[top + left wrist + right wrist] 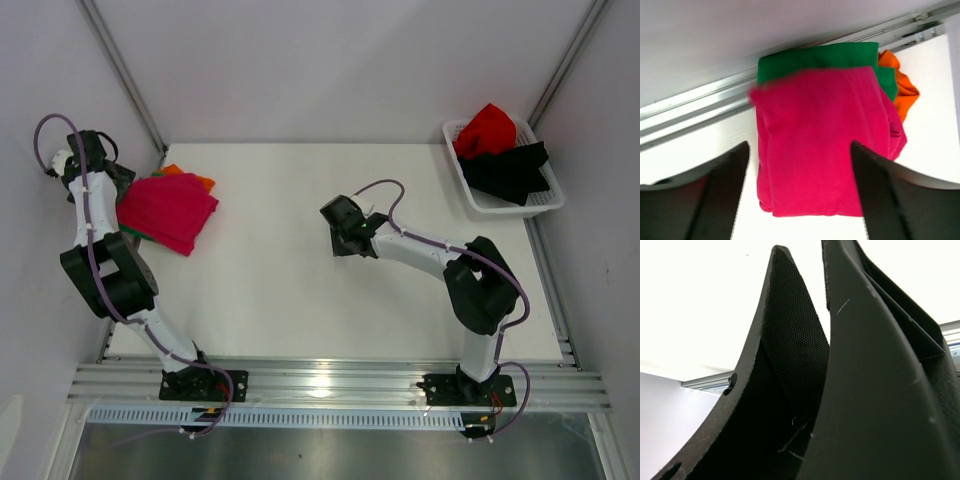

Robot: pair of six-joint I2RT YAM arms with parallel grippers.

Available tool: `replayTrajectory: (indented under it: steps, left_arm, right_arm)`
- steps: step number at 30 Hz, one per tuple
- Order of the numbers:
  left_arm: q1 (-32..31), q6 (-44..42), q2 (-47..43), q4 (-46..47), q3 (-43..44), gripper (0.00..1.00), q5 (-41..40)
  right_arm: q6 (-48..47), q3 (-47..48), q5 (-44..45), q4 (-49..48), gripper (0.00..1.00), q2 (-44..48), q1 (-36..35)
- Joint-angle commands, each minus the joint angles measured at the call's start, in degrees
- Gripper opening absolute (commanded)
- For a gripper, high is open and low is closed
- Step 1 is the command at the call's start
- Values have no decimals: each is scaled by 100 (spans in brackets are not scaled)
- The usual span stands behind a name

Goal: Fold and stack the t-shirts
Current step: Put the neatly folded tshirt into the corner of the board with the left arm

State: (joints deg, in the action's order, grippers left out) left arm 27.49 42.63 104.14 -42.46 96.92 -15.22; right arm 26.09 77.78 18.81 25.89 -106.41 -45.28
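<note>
A folded magenta-pink t-shirt (170, 210) lies on top of a green t-shirt (135, 234) and an orange t-shirt (190, 178) at the table's far left. The left wrist view shows the same stack: magenta-pink (822, 145), green (815, 57), orange (902, 90). My left gripper (122, 182) is open and empty, just left of the stack, its jaws wide apart (799, 146) above the magenta shirt. My right gripper (345, 238) hangs over the middle of the table, part open and empty, its fingers (795, 340) slightly apart. A red t-shirt (487, 128) and a black t-shirt (510, 170) lie crumpled in the basket.
The white lattice basket (548, 203) stands at the table's far right corner. Metal frame posts run along the back left and back right. An aluminium rail (695, 107) borders the table beside the stack. The arm bases sit at the near edge.
</note>
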Motion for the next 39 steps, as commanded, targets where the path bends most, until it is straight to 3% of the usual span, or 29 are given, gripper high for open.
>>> replayTrajectory:
  steps: [1, 2, 3, 11, 17, 21, 25, 28, 32, 39]
  left_arm:
    - [46, 535, 124, -544, 380, 86, -349]
    - [38, 562, 81, -588, 371, 99, -402]
    - [38, 597, 63, -667, 388, 100, -411]
    - [38, 545, -481, -642, 29, 100, -35]
    - [-147, 316, -1106, 209, -603, 99, 11]
    - [-287, -385, -791, 669, -483, 99, 922]
    - [-673, -686, 105, -7, 300, 98, 1478]
    - [-902, -695, 659, -394, 739, 98, 1286]
    - [-947, -458, 1029, -456, 705, 97, 1171]
    - [-1061, 95, 1003, -702, 547, 96, 408]
  right_arm:
    - [-77, -113, 106, -93, 38, 173, -25]
    - [-86, -122, 79, -110, 38, 156, -25]
    - [-86, -140, 53, -137, 38, 130, -34]
    - [-60, -175, -97, -216, 38, 50, -43]
    - [-34, -263, -105, -277, 38, 94, -34]
    - [-7, -272, -167, -330, 38, 68, -34]
    - [2, -255, -202, -365, 38, 50, -43]
    - [-7, -298, -167, -365, 38, 103, -43]
    - [-33, -447, 8, -339, 38, 278, -34]
    - [63, -1009, 176, -593, 38, 990, 71]
